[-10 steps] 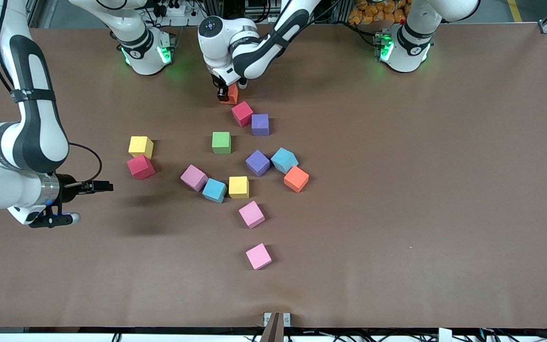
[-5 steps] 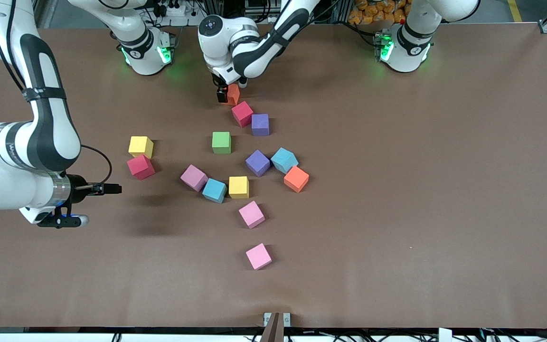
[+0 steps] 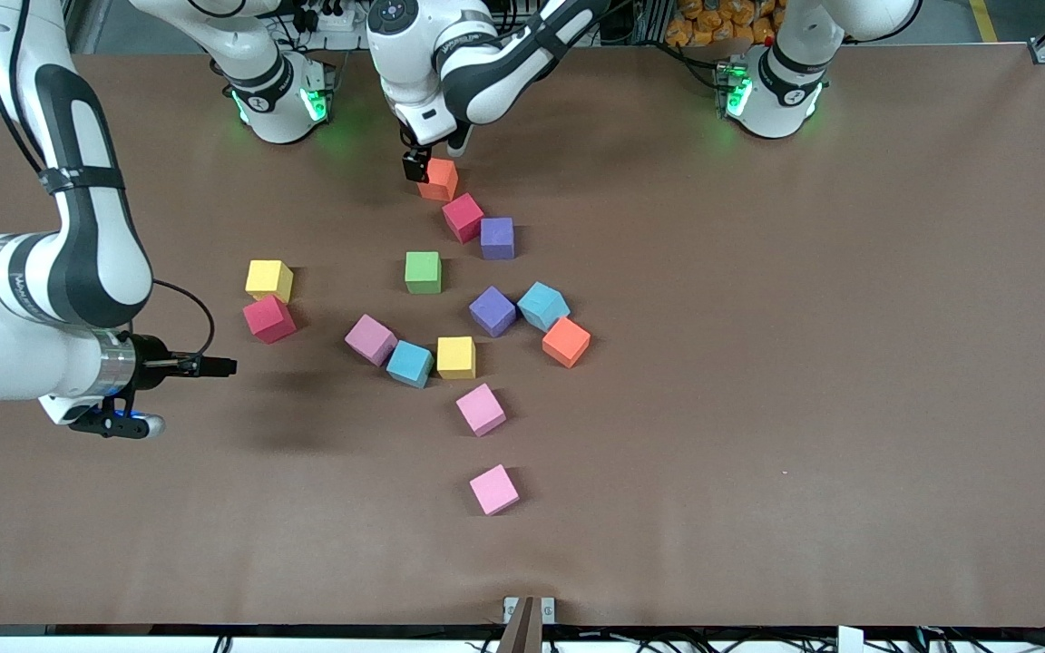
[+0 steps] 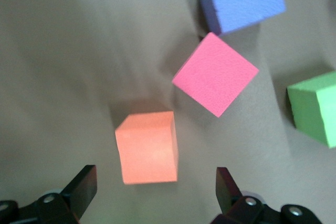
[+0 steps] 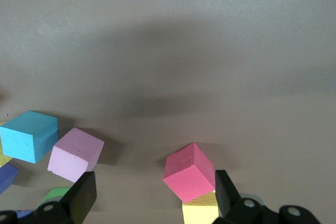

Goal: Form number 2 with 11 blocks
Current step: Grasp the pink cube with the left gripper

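Note:
An orange block [image 3: 439, 180] [image 4: 148, 146] lies on the table near the robots' bases, corner to corner with a red block [image 3: 463, 218] [image 4: 215, 73] and a purple block [image 3: 497, 238]. My left gripper [image 3: 415, 167] [image 4: 155, 187] hangs open just above the orange block and holds nothing. The other blocks lie scattered: green [image 3: 423, 272], purple [image 3: 493, 311], light blue [image 3: 543, 306], orange [image 3: 566, 342], mauve-pink [image 3: 370, 339], light blue [image 3: 410, 363], yellow [image 3: 456, 357]. No number 2 shows. My right gripper [image 3: 225, 365] [image 5: 153, 192] is open and empty, beside a red block [image 3: 268, 318] [image 5: 190, 172] and a yellow one [image 3: 268, 279].
Two brighter pink cubes [image 3: 481, 409] [image 3: 494, 490] lie nearer the front camera than the cluster. The brown table [image 3: 804, 363] is bare toward the left arm's end. A small bracket [image 3: 528, 609] sits at the front edge.
The left gripper let go of the orange block and lifted off it; the block stays on the table. The right arm shifted slightly toward the middle.

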Tool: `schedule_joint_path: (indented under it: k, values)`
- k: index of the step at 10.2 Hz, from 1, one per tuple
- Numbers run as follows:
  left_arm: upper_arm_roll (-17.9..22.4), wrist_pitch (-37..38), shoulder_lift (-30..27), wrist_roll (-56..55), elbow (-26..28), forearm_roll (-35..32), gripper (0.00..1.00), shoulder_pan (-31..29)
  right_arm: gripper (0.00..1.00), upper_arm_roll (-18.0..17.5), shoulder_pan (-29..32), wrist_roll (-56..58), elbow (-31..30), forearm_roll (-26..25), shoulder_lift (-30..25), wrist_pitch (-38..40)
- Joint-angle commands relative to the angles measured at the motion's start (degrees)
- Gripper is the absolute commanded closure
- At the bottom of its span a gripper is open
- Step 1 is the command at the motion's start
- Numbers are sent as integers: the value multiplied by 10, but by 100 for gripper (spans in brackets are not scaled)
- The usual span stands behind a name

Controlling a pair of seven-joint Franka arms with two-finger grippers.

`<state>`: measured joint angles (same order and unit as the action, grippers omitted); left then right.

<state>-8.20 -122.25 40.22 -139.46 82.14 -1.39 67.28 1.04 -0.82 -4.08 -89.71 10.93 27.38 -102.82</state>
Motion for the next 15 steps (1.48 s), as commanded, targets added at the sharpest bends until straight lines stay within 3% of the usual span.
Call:
schedule_joint_path:
  k: [1,2,6,8,12,13,14,15]
  values:
    - [-2,-9,0,176,13,-12,0,-21,0,0,-19,-45,-2,8,2,-9]
    - [-3,-12,1,263,15,-10,0,-32,0,1,-25,-63,-2,8,3,-11]
    - [-1,-45,13,361,38,-13,0,-78,0,1,-41,-109,-4,8,4,-13]
    - [-2,-133,7,358,107,-39,0,-78,0,1,-52,-133,-12,8,4,-25]
    - [-2,-135,12,351,112,-39,0,-72,0,1,-59,-152,-32,8,3,-48]
    - [-3,-135,12,346,111,-34,29,-73,0,1,-60,-152,-32,8,3,-48]
    - [-4,-135,12,331,110,-31,81,-74,0,1,-59,-152,-32,8,3,-48]
    - [-4,-134,10,291,111,-27,94,-76,0,1,-59,-152,-32,8,3,-48]
